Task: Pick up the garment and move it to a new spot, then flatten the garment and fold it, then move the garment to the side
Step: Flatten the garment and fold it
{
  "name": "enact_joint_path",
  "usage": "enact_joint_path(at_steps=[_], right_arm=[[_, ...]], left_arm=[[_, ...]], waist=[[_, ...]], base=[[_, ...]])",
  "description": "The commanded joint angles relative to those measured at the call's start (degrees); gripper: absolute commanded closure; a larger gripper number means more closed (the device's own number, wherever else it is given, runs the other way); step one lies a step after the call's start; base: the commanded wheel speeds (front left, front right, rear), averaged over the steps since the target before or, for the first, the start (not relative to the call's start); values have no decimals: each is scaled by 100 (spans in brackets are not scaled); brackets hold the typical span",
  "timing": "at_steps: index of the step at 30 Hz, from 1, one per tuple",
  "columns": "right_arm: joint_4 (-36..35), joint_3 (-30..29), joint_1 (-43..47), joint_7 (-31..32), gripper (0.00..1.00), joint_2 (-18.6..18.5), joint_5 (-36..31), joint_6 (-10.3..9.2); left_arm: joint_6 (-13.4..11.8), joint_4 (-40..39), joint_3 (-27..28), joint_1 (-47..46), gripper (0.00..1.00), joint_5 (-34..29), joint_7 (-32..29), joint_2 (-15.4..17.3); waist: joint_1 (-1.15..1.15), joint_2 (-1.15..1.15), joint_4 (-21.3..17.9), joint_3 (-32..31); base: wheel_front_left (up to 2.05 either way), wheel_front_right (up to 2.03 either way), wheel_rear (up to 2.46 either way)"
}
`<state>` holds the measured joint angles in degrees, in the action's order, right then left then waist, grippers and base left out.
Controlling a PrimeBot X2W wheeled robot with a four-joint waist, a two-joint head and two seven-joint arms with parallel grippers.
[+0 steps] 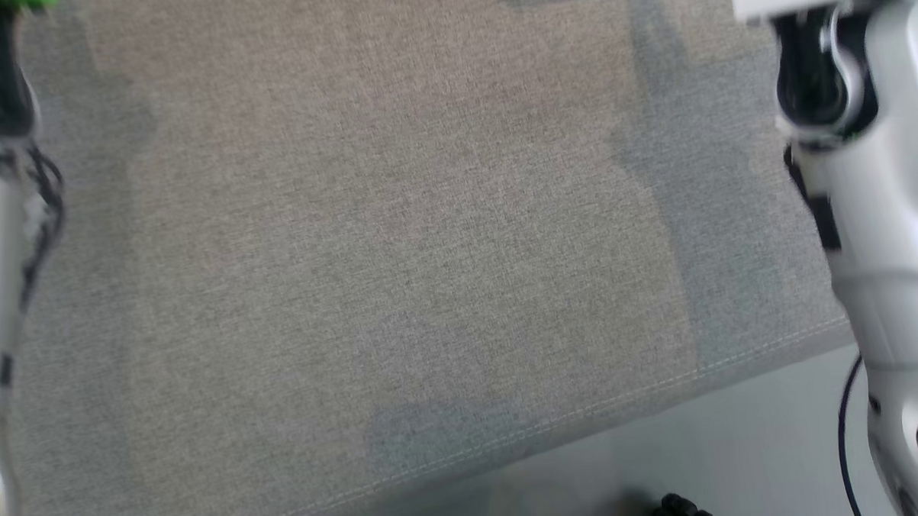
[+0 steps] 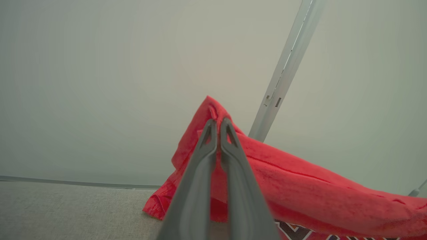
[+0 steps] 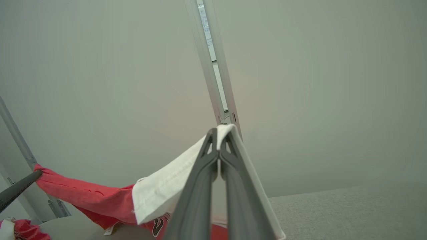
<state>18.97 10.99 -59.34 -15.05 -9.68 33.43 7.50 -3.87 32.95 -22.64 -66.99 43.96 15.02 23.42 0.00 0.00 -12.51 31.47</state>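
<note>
Clamping the garment (image 2: 300, 186): left hand (image 2: 218, 121) grips red cloth; right hand (image 3: 219, 132) grips white hem.

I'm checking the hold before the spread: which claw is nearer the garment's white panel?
Right. The right claw is clamped on the white panel itself; the left claw pinches the red fabric, apart from the white.

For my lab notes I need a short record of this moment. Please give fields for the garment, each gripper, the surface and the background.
garment: red, with a white part and a dark print; lifted and stretched between both grippers
left gripper: shut on a red edge of the garment
right gripper: shut on the white part
surface: grey woven cloth with a stitched seam along one edge
background: metal rail on a pale wall
</note>
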Motion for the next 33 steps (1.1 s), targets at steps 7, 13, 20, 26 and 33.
enact_joint_path(at_steps=[7,13,20,26,33], right_arm=[[-619,20,2200,-20,100,-231,358,-2],[-994,-265,3704,-20,100,-70,631,-2],[-1161,-570,4651,-20,100,233,385,-3],[-1214,-712,5075,-20,100,362,34,-4],[-1295,-758,5688,-20,100,484,-113,-5]], left_arm=[[-284,-1054,687,2505,100,259,17,-408],[-321,-1371,1127,3928,100,100,18,-975],[-173,-1574,2015,5066,100,-384,18,-1559],[2,-1731,2478,5712,100,-912,20,-1834],[216,-1919,2674,6458,100,-1240,19,-2032]], waist=[[0,0,325,-1098],[0,0,470,-1415],[0,0,453,-1633],[0,0,450,-1839],[0,0,486,-2151]], base=[[0,0,0],[0,0,0],[0,0,0],[0,0,0],[0,0,0]])
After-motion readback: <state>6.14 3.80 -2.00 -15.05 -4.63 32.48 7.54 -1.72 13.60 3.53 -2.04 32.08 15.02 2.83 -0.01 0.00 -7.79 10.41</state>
